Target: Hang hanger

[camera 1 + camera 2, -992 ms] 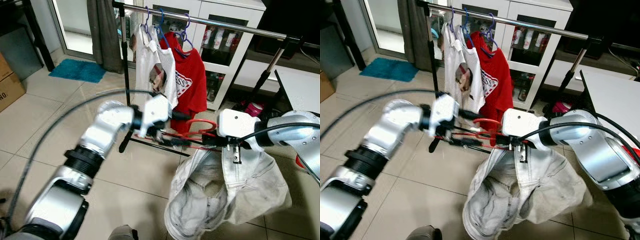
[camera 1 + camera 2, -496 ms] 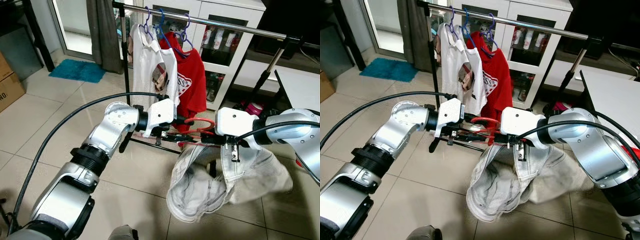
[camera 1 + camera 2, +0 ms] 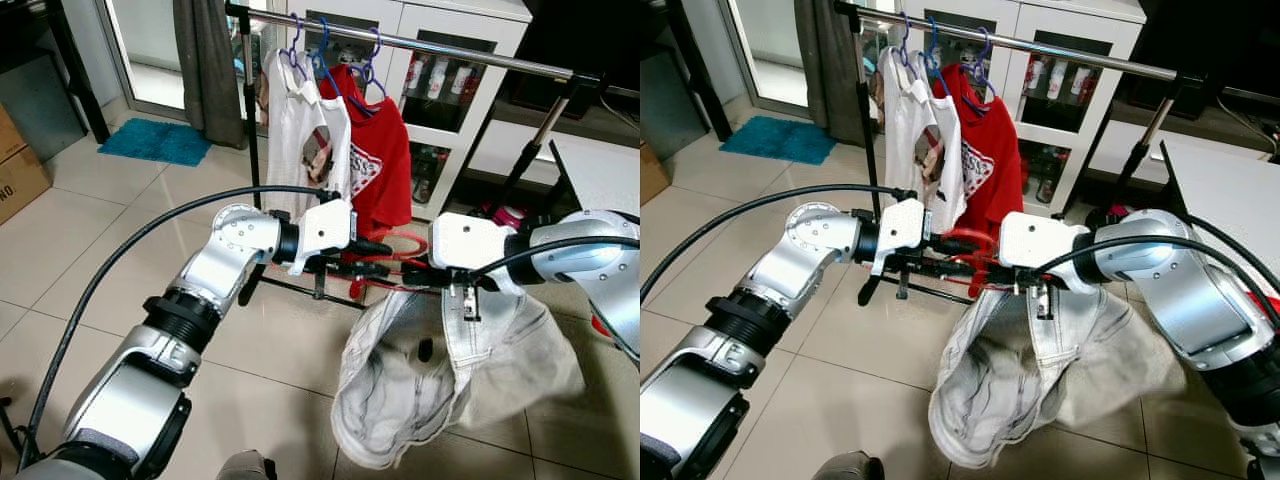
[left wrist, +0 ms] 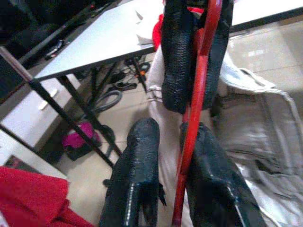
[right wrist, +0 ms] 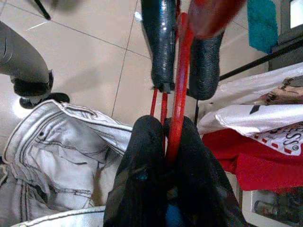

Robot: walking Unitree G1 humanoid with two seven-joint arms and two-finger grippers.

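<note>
A red hanger [image 3: 401,240] carries pale washed jeans [image 3: 440,380], which hang below it in front of me. My right gripper [image 3: 420,268] is shut on the hanger's wire [image 5: 182,71], its fingertips [image 5: 147,137] pinching it. Facing it from the left, my left gripper [image 3: 375,257] is open. Its two fingers straddle the same wire [image 4: 203,61], with a small gap showing beside it. Behind and above runs the metal clothes rail [image 3: 450,47]. It holds white T-shirts [image 3: 305,130] and a red T-shirt [image 3: 385,170] on blue hangers at its left end.
The rail's black upright [image 3: 250,120] and foot stand just behind my left forearm. A white cabinet [image 3: 440,70] with bottles is behind the rail, a white table [image 3: 600,170] at the right. A teal mat [image 3: 155,140] and a cardboard box [image 3: 15,160] lie left.
My left gripper has barely moved, its fingers still around the hanger near the right gripper. The jeans swung up and bunched, then dropped back down.
</note>
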